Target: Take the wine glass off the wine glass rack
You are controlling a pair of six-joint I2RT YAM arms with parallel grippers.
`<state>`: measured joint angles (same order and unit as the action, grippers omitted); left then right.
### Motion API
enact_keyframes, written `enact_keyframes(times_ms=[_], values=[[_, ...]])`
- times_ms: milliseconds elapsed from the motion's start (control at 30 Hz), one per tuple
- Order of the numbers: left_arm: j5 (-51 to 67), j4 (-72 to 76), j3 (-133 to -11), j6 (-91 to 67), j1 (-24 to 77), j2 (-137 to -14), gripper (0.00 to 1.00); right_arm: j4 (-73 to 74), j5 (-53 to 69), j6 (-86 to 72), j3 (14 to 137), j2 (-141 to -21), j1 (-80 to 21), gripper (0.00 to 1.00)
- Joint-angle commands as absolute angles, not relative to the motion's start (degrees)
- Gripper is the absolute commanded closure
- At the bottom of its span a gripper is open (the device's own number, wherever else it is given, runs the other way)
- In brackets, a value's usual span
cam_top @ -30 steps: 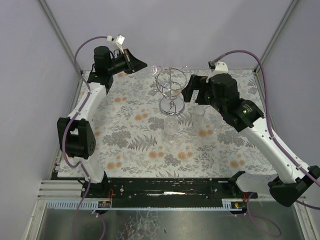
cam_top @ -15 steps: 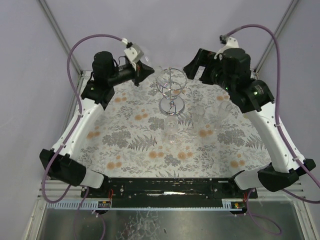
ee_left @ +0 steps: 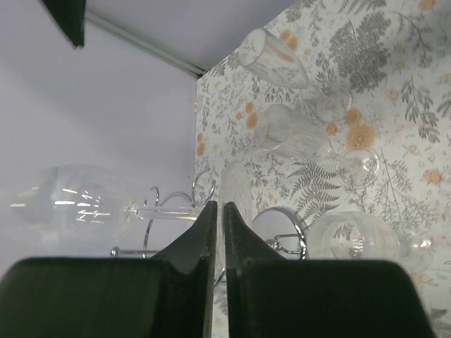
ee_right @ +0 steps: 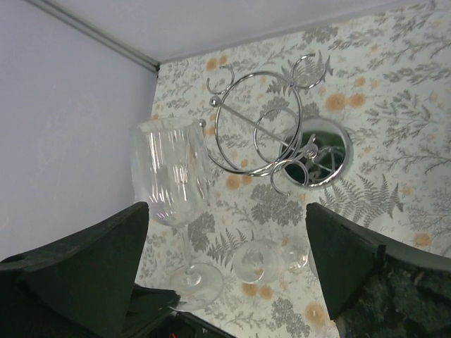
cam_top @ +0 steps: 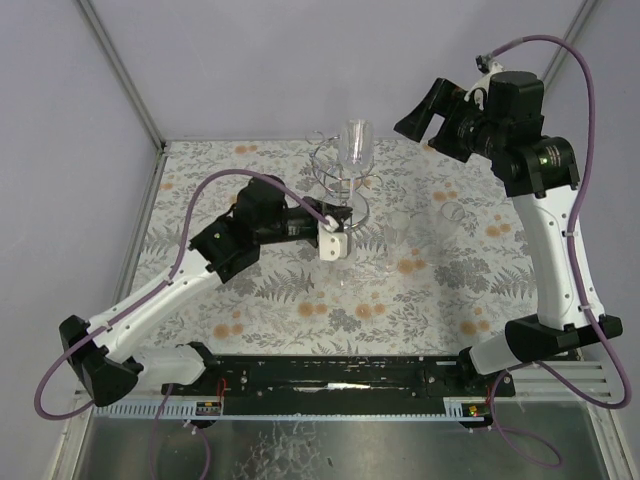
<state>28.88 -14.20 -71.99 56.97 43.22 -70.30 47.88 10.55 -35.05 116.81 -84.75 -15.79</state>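
Desk [cam_top: 440, 300]: cloth printed with grey ferns and orange blooms. Pale lilac walls [cam_top: 300, 60] rise behind the wine glass rack [ee_right: 282, 137] and to either side of it. Thin metal frame posts [cam_top: 120, 70] slant up at the back corners.

Rack: chrome wire, with looped rings on top, a central post and a round mirrored base. It stands toward the far edge of the desk.

The wine glass [ee_right: 169, 169]: clear, with a faintly ribbed bowl, a thin stem and a round foot. It is upright and lifted off the desk, close beside the rack's top rings. Whether it touches them I cannot tell.

Left arm [cam_top: 180, 290]: reaches in from the near side of the rack. Left jaws are pinched almost together on the glass's stem, close to the foot.

Right arm [cam_top: 545, 230]: raised high, off to one side of the rack. Right jaws are spread wide and hold nothing.

Other glasses [ee_right: 257, 262]: on the cloth just nearer than the rack's base.
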Motion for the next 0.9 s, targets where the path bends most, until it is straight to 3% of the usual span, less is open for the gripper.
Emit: enact_keyframes(times_ms=[0, 267, 767, 867], values=[[24.7, -11.4, -69.4, 70.9, 47.1, -68.2, 1.00, 50.0, 21.9, -35.2, 117.2, -85.0, -14.4, 0.01], [24.0, -11.3, -67.2, 77.0, 50.1, -69.0, 1.00, 53.9, 32.2, -32.8, 114.7, -86.4, -14.4, 0.01], [25.1, -11.4, -65.7, 80.4, 53.7, -69.5, 1.00, 56.1, 33.4, -30.4, 112.9, -88.7, -14.4, 0.01], [25.2, -11.4, -65.8, 80.7, 53.8, -69.7, 1.00, 57.7, 33.2, -29.6, 112.8, -88.8, -14.3, 0.04]])
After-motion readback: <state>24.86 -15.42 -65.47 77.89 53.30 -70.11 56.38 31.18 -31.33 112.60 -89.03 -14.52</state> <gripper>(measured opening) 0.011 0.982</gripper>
